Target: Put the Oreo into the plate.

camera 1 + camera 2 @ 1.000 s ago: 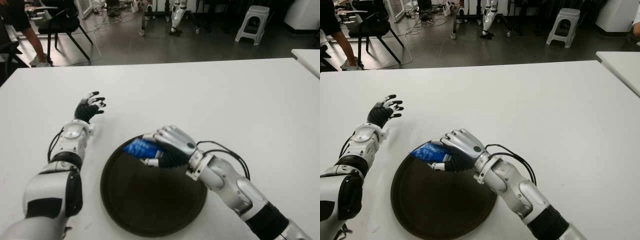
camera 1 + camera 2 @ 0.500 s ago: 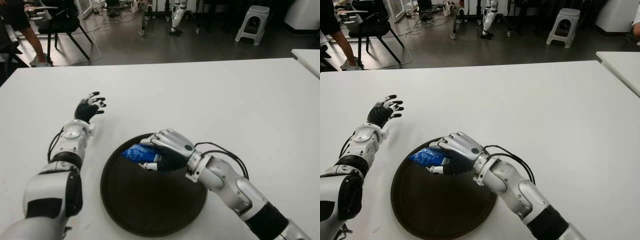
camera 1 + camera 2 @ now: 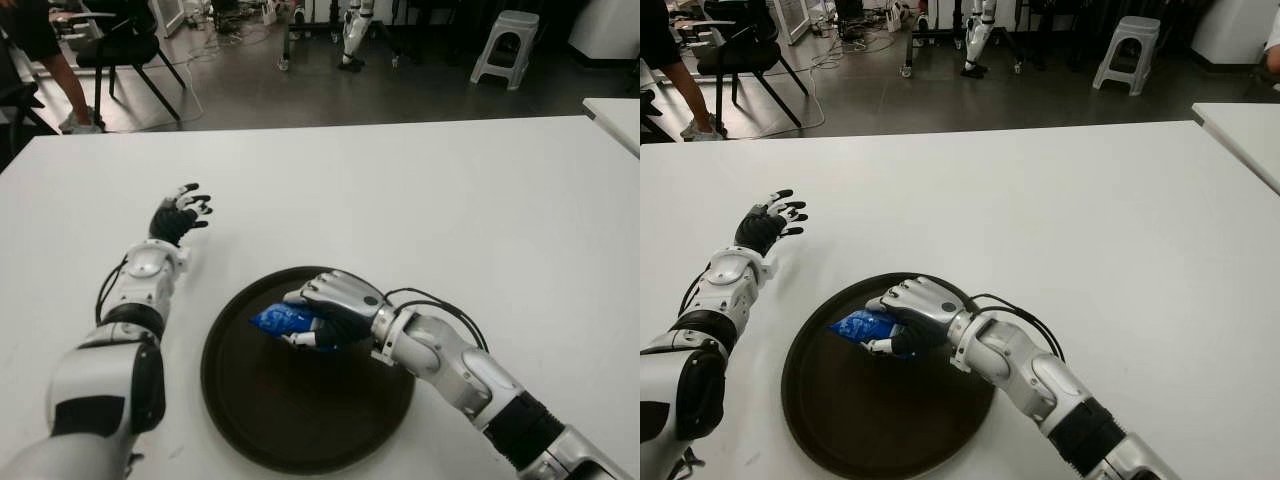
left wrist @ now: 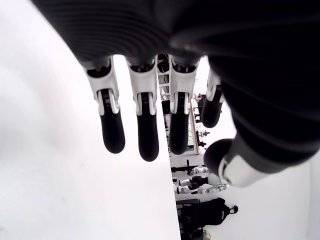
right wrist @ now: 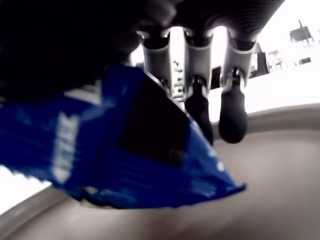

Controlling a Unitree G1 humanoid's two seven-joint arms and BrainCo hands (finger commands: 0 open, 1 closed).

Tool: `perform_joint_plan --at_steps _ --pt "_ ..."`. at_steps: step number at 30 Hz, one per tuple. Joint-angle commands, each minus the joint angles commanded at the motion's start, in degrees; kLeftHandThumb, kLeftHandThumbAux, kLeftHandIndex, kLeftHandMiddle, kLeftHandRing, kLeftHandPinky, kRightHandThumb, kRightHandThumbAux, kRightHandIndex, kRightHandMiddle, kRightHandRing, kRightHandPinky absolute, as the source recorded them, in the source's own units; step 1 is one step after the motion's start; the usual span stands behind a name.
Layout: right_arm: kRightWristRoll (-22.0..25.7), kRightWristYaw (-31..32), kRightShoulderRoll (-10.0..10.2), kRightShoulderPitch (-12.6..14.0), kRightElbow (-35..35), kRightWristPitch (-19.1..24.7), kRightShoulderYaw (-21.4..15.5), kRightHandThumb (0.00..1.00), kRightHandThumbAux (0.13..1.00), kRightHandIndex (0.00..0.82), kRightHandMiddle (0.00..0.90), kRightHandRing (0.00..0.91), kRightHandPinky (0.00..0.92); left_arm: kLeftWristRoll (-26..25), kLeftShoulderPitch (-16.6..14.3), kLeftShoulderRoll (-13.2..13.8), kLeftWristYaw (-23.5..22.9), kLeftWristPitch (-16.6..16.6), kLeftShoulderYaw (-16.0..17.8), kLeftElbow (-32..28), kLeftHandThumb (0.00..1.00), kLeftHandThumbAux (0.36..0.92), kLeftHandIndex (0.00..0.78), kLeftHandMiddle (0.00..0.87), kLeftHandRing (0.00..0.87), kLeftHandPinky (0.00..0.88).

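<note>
Curling around the blue Oreo pack (image 3: 283, 319), the fingers (image 5: 232, 111) of my right hand (image 3: 335, 310) grip it from above, the wrapper's end poking out past them. I judge the carry done: the pack hangs low over the dark plate (image 3: 260, 410), inside its rim on the far side, though I cannot tell whether it touches the bottom. What is left is to let go and draw the hand clear. My left hand (image 3: 178, 215) shows beyond the plate on the left, over the white surface (image 3: 480, 210), fingers spread and holding nothing.
</note>
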Motion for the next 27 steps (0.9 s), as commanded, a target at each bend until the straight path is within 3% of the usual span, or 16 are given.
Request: perform_joint_plan --at_steps 2,3,4,6,9,16,27 --pt "0.0 0.3 0.1 0.2 0.0 0.4 0.1 0.664 0.739 0.399 0.283 0.313 0.342 0.0 0.0 0.0 0.2 0.1 0.0 0.0 0.020 0.636 0.171 0.271 0.276 0.294" --pt "0.0 0.5 0.1 0.2 0.0 0.5 0.1 0.457 0.716 0.265 0.219 0.246 0.286 0.0 0.0 0.0 0.2 0.1 0.1 0.0 0.019 0.635 0.171 0.270 0.275 0.291" --pt "-0.1 0.8 0.1 0.3 -0.1 0.7 0.2 0.314 0.696 0.174 0.171 0.195 0.239 -0.1 0.0 0.0 0.3 0.1 0.1 0.0 0.019 0.634 0.170 0.268 0.274 0.289" --pt "-0.3 1.1 0.1 0.5 -0.3 0.8 0.2 0.187 0.670 0.089 0.123 0.141 0.186 -0.2 0.0 0.0 0.3 0.2 0.2 0.0 0.020 0.632 0.166 0.265 0.271 0.286" --pt "-1.4 1.5 -0.3 0.5 -0.8 1.2 0.4 0.080 0.626 0.029 0.045 0.051 0.107 -0.2 0.0 0.0 0.1 0.3 0.2 0.0 0.022 0.635 0.157 0.258 0.263 0.283" --pt "-2.9 3.2 -1.6 -0.2 -1.6 1.2 1.0 0.011 0.560 0.001 0.002 0.003 0.014 -0.2 0.1 0.0 -0.1 0.1 0.2 0.0 0.017 0.657 0.151 0.256 0.266 0.283" --pt "-4.7 2.2 -1.9 -0.9 -0.8 0.9 1.2 0.000 0.518 0.000 0.000 0.000 0.000 -0.6 0.1 -0.1 -0.4 -0.1 0.5 0.0 0.019 0.644 0.161 0.264 0.269 0.283"
